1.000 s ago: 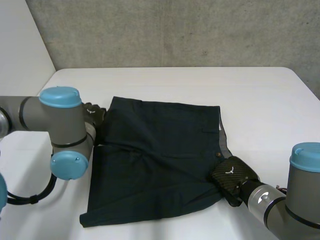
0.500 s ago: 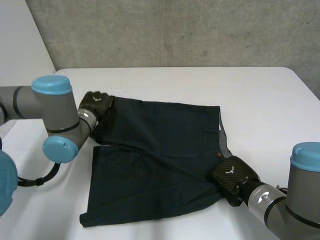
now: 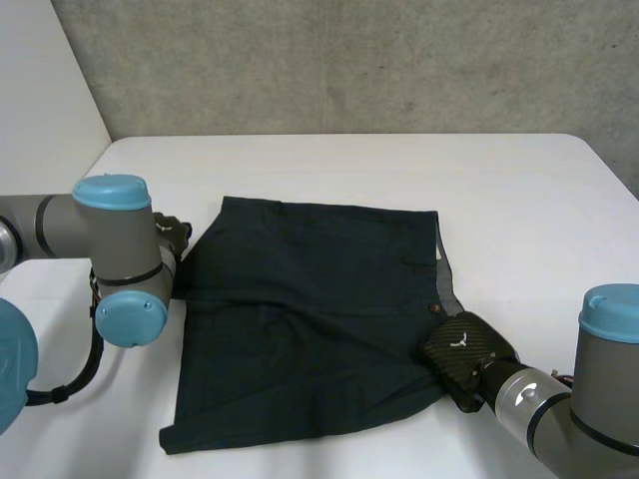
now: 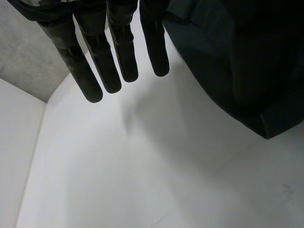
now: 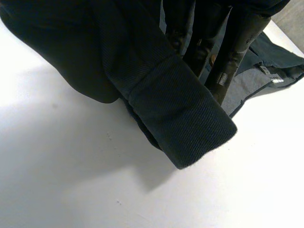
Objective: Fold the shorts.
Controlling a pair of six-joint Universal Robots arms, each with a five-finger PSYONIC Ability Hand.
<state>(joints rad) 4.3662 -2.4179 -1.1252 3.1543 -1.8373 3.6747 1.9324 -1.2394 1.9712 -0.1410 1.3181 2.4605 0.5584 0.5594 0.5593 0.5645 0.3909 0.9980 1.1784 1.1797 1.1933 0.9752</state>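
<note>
One pair dark shorts [image 3: 310, 329], spread flat on white table [image 3: 519, 180]; no fold visible yet, est. all folding left. L hand [image 4: 122, 47]: fingers straight, empty, beside leg end. R hand [image 3: 464, 351]: fingers curled round waistband corner.

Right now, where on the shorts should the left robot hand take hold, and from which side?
The far leg-hem corner of the shorts, approached from the bare table on the robot's left. It lies flat beside the open left robot hand, its edge free.
</note>
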